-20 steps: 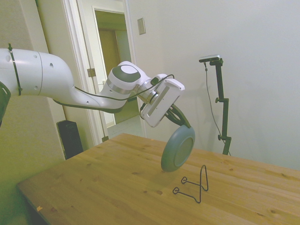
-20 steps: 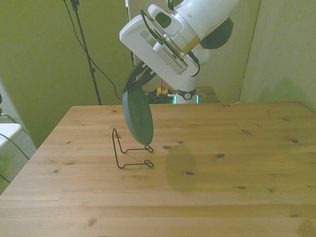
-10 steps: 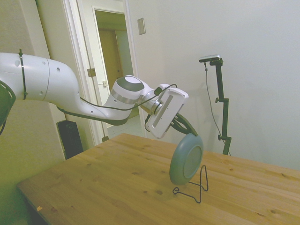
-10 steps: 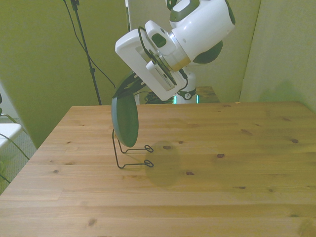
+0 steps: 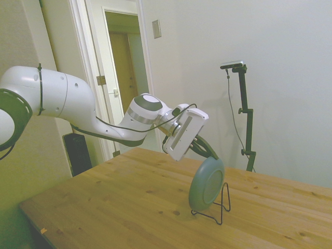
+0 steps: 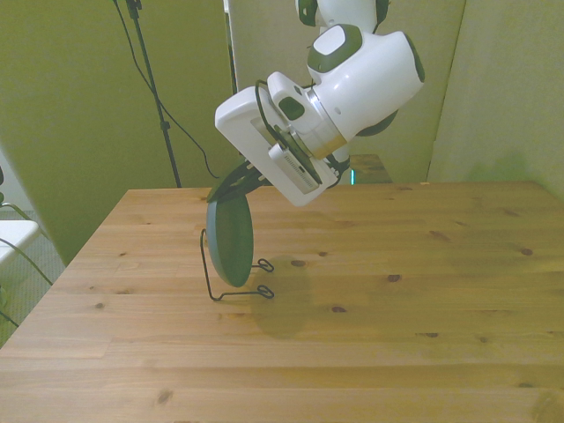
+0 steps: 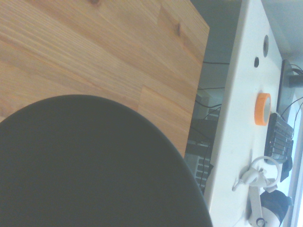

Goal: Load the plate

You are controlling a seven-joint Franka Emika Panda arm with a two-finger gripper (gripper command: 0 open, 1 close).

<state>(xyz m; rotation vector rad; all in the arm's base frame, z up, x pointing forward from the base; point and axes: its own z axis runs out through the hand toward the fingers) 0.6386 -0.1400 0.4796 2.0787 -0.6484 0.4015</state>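
The gripper [image 5: 206, 152] has its fingers [image 6: 236, 182] pinched on the top rim of the grey-teal plate [image 5: 206, 184], which stands on edge in the black wire stand [image 5: 222, 206], tilted back toward its upright loop, on the wooden tabletop [image 5: 119, 202]. In the wrist view the plate [image 7: 90, 165] fills the lower left of the frame as 1 dark disc.

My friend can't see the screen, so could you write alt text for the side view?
A white robot arm's gripper holds a grey-teal plate on edge by its top rim, the plate's lower edge down in a thin black wire stand on a wooden table. An open doorway shows behind the arm.
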